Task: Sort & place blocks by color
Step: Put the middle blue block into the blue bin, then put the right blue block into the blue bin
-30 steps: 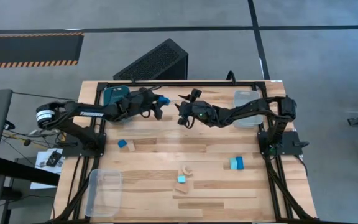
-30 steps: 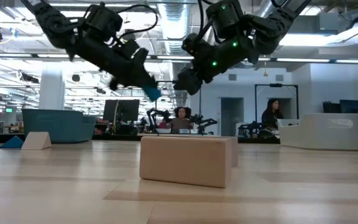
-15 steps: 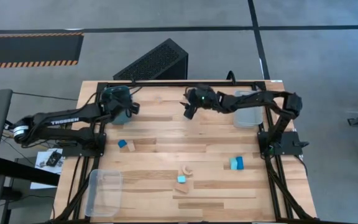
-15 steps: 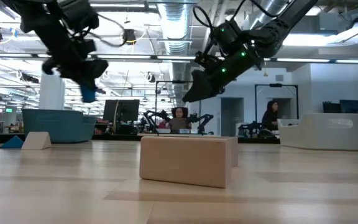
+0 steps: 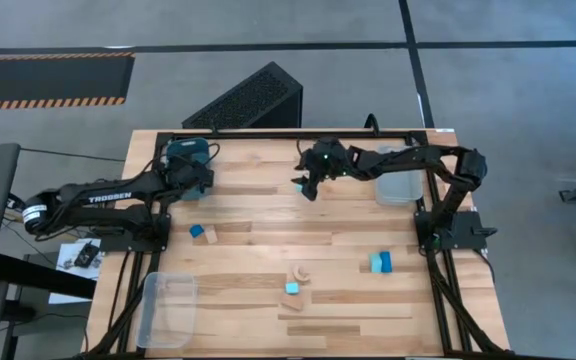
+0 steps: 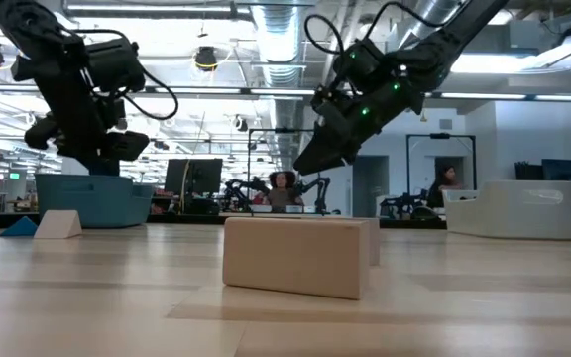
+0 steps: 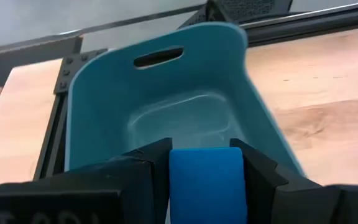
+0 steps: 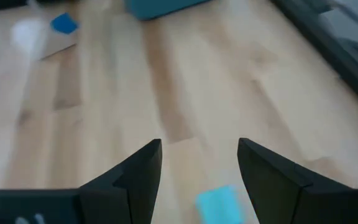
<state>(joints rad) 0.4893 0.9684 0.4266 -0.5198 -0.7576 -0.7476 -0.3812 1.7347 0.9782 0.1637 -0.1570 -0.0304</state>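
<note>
- A dark blue block [image 7: 206, 183] is pinched between the fingers of the left gripper [image 7: 204, 180], directly above the teal bin [image 7: 166, 106] that stands at the worktop's far left corner.
- The block is judged light, stiff and smooth-sided (no give is visible under the fingers); it is best gripped across two flat opposite faces, as here.
- The right gripper [image 8: 199, 163] is held above the far edge of the worktop [image 5: 268, 230], near its middle, its fingers spread with nothing between them.
- The other blocks lie on the worktop: a blue one with a tan one [image 5: 204, 233] toward the left edge, a light cyan and dark blue pair [image 5: 380, 262] toward the right edge, and a cluster with the tan arch [image 5: 297, 272] and tan slabs toward the near edge.
- A clear bin [image 5: 168, 308] sits at the near left corner, another [image 5: 398, 172] at the far right corner.
- Only the left wrist view shows the held block and the bin's inside (which looks bare where visible).
- In the high view the block is hidden by the arm, yet the whole layout is given.
- The low view shows both grippers clear of the surface, with a tan block [image 6: 298, 256] filling the foreground.
- The right wrist view shows a light cyan block [image 8: 221, 203] below its spread fingers.
</note>
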